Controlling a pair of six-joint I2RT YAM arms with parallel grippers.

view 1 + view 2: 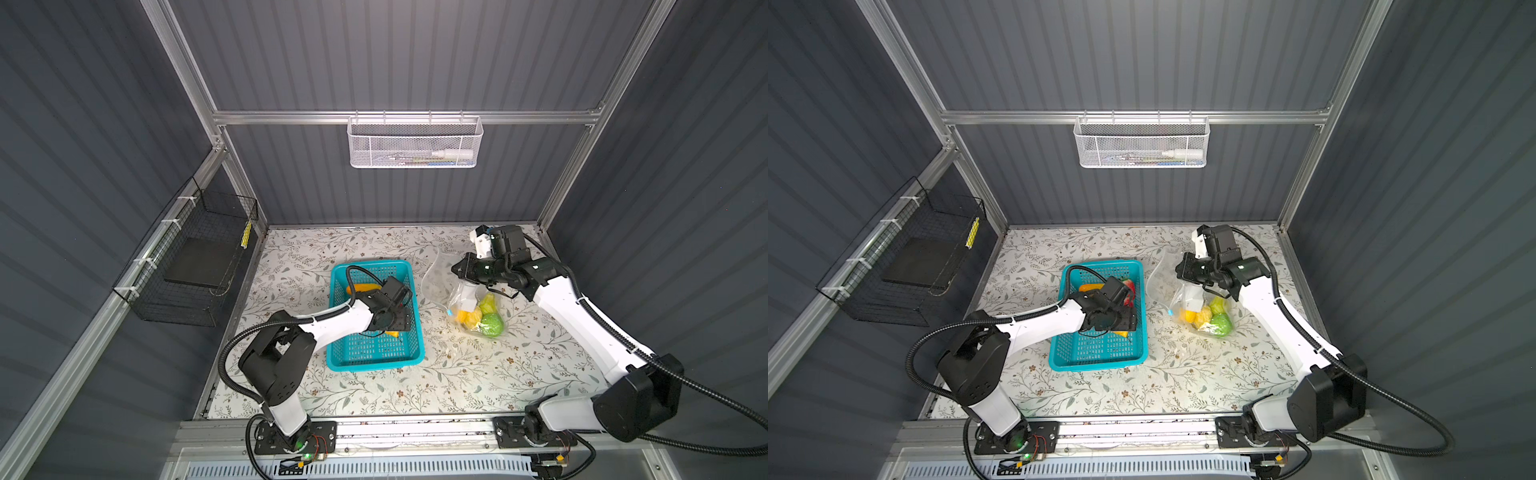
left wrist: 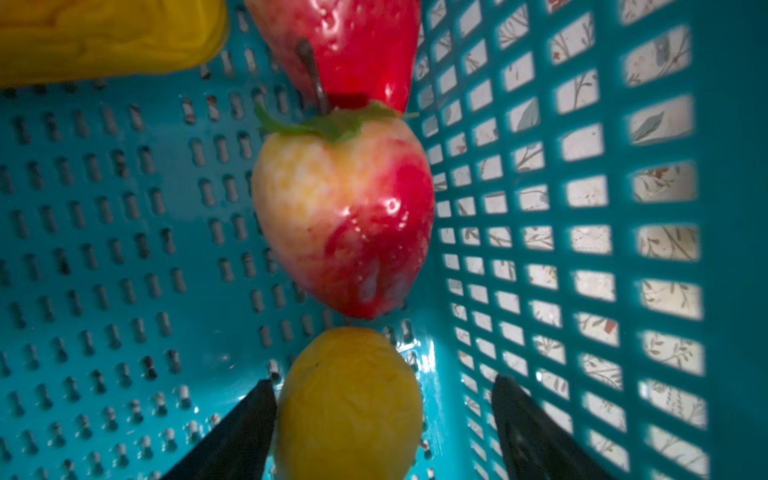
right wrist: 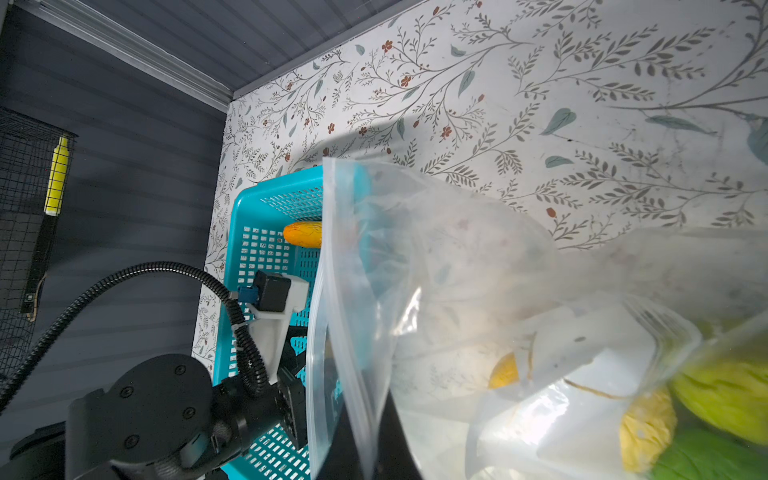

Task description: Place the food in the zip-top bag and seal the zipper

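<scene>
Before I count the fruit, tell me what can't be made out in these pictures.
Teal basket: the left arm hides part of its contents in both top views; the left wrist view's edges crop more.
Right gripper: the zip-top bag covers its fingers in the right wrist view.
Bagged fruit: overlapping, blurred; count unclear.

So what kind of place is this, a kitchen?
Most likely a robot test cell: aluminium frame around dark panels, a left arm and right arm bolted to a front rail, toy fruit in a teal basket.

The basket (image 1: pixel 374 347) is teal, strawberry (image 2: pixel 345 216) red-cream, table (image 1: pixel 457 374) leaf-patterned.
</scene>
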